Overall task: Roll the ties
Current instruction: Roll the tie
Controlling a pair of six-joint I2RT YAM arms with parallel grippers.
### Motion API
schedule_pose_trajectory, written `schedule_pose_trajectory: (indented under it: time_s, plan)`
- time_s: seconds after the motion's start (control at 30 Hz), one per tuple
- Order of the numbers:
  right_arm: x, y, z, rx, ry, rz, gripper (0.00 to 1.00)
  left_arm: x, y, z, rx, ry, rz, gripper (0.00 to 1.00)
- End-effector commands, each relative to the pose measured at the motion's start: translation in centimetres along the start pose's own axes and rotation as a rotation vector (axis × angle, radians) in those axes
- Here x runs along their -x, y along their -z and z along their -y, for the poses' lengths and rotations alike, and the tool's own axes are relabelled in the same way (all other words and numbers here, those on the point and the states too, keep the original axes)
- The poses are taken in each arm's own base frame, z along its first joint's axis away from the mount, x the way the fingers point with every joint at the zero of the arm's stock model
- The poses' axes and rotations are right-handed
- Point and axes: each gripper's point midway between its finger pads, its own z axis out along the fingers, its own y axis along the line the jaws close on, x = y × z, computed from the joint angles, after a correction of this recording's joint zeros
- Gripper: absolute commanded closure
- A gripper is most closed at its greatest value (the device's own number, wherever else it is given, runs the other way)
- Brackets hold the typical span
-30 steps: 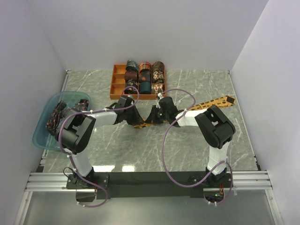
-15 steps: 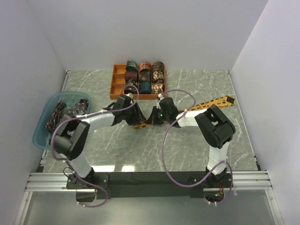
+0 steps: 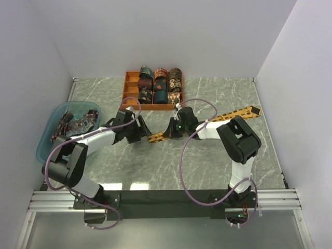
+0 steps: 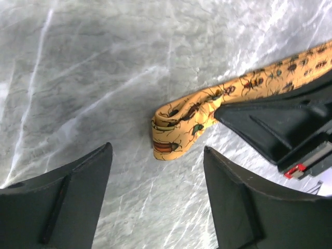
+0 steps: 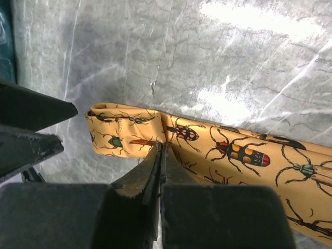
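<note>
A mustard tie (image 3: 236, 113) with beetle motifs lies diagonally across the marble table, its left end folded over (image 4: 176, 124). My right gripper (image 5: 161, 146) is shut, its tips pinching the tie (image 5: 233, 150) just beside the fold. In the top view, the right gripper (image 3: 169, 133) sits at the tie's left end. My left gripper (image 4: 157, 148) is open, with nothing between its fingers and the folded end lying just ahead of them. In the top view the left gripper (image 3: 140, 133) stands a little left of the tie.
An orange compartment tray (image 3: 129, 101) at the back holds several rolled ties (image 3: 161, 86). A translucent blue basin (image 3: 45, 145) at the left edge contains loose dark ties (image 3: 72, 124). White walls enclose the table on three sides.
My left gripper has opened, letting go of the tie's folded end, and has drawn back to the left. My right gripper has closed fully at the fold.
</note>
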Motion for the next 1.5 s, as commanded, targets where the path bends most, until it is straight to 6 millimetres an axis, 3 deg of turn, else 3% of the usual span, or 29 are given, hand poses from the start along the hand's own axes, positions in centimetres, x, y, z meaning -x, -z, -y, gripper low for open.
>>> schedule_pose_trajectory:
  time_s: [0.0,0.13,0.23,0.53,0.77,1.13,1.3,1.47]
  plan:
    - [-0.1,0.4,1.2,-0.055,0.013,-0.032,1.0,0.5,0.0,1.4,-0.062,-0.088,-0.001,0.22]
    - [0.1,0.5,0.9,-0.052,0.028,-0.038,1.0,1.7,0.3,1.5,-0.016,-0.287,0.021,0.13]
    - [0.3,0.7,0.7,-0.05,0.04,-0.04,1.0,1.6,0.1,1.4,0.043,-0.567,0.017,0.09]
    - [0.2,0.9,0.2,-0.039,0.043,-0.064,1.0,0.2,-1.2,3.3,0.038,-0.924,-0.028,0.09]
    - [0.7,0.9,-0.6,-0.018,0.046,-0.063,1.0,0.1,-2.4,3.4,0.034,-1.051,-0.033,0.13]
    - [1.2,0.7,-1.2,-0.005,0.043,-0.072,1.0,-1.6,-4.2,4.2,0.01,-1.191,-0.047,0.19]
    - [1.5,0.7,-1.3,-0.006,0.042,-0.07,1.0,-2.1,-5.1,3.5,0.024,-1.206,-0.08,0.27]
    - [1.4,0.7,-1.3,-0.004,0.034,-0.076,1.0,-2.7,-5.5,2.7,0.034,-1.214,-0.112,0.43]
